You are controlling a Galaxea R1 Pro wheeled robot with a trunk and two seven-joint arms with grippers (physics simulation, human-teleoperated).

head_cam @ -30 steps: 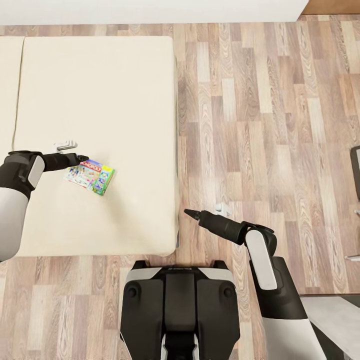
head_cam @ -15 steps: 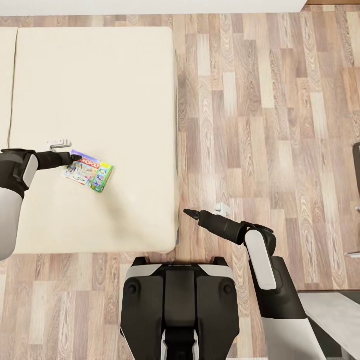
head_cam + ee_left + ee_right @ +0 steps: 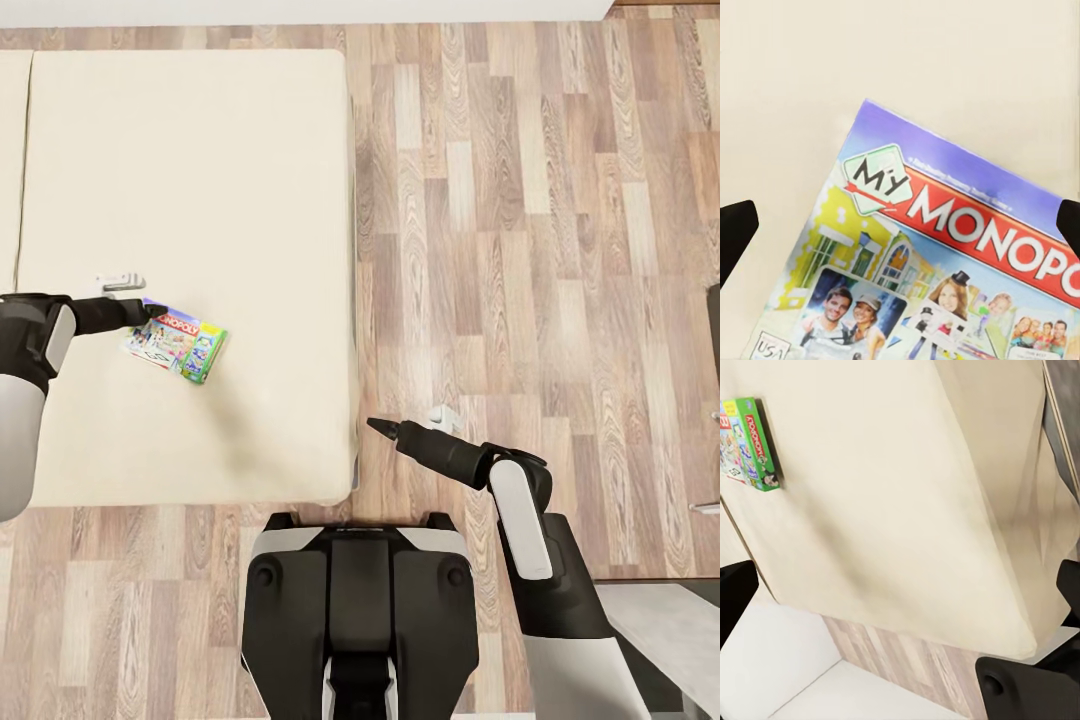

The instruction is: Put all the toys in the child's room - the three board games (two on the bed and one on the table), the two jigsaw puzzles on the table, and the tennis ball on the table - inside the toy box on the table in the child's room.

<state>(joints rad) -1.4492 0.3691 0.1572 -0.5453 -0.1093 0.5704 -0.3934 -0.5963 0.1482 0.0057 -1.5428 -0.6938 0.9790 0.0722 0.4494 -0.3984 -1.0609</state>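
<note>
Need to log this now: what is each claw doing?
Left claw: open, fingers spread either side of the Monopoly box on the bed, holding nothing.
Right claw: open, empty, over the floor.

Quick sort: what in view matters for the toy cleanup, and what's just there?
For the job:
- Monopoly box, lying on the bed
- left pincer, open at the box's edge

Just there:
- wood floor
- right pincer, idle over the floor
- white wall
</note>
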